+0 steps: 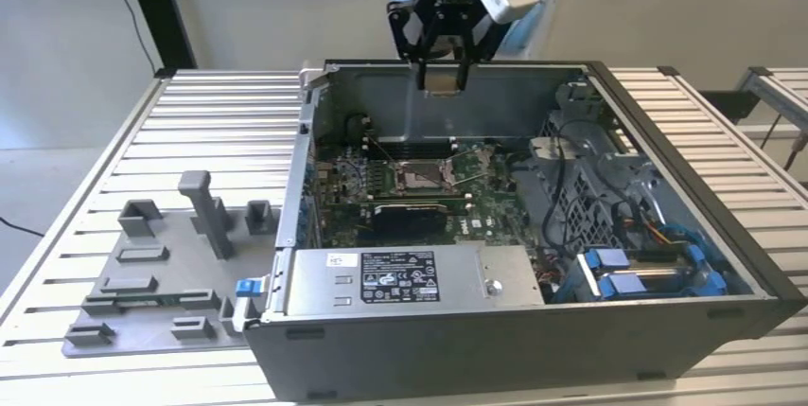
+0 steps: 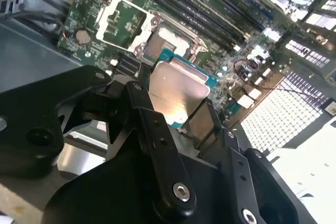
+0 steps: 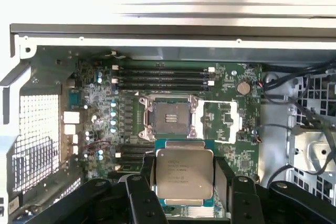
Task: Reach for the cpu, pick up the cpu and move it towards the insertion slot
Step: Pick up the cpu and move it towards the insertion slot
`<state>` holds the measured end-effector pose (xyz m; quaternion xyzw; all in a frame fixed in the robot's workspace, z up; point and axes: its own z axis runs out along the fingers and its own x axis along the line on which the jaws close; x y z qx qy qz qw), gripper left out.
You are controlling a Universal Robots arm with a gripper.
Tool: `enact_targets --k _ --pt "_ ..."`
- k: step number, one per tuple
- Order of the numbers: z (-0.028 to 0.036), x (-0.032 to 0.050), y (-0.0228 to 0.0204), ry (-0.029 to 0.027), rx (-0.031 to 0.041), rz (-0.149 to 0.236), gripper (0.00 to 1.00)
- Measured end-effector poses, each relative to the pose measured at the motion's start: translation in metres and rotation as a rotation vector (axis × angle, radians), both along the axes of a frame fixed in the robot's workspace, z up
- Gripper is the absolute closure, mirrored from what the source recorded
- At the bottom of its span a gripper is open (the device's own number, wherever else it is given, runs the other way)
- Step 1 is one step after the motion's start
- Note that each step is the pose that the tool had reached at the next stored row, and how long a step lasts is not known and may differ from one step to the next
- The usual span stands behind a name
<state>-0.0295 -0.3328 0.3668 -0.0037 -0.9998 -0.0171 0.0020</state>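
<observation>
clamping the cpu (image 3: 185, 174) by its edges, the gripper (image 3: 184, 182) hangs above the insertion slot (image 3: 171, 117).

The small flat square cpu with a silvery metal lid and a teal-green rim (image 3: 185, 173) is held up in the air above the open computer case, its lid facing outward, clear of the board below; the second wrist view (image 2: 176, 92) shows it too. The insertion slot, a square silver-framed socket with a dark centre (image 3: 171, 117), lies open and unfilled on the green board, midway across the case floor (image 1: 418, 175).
</observation>
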Motion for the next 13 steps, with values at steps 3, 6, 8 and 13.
enact_targets --k 3,6,8,13 --pt "-0.0014 -0.0037 0.0072 0.0 -0.0001 0.0 1.0" --pt "-0.0017 -0.0047 0.0114 0.0 -0.0001 0.0 1.0" --pt "-0.0018 -0.0047 0.0117 0.0 -0.0002 0.0 1.0" --pt "-0.0018 -0.0047 0.0119 0.0 -0.0001 0.0 1.0"
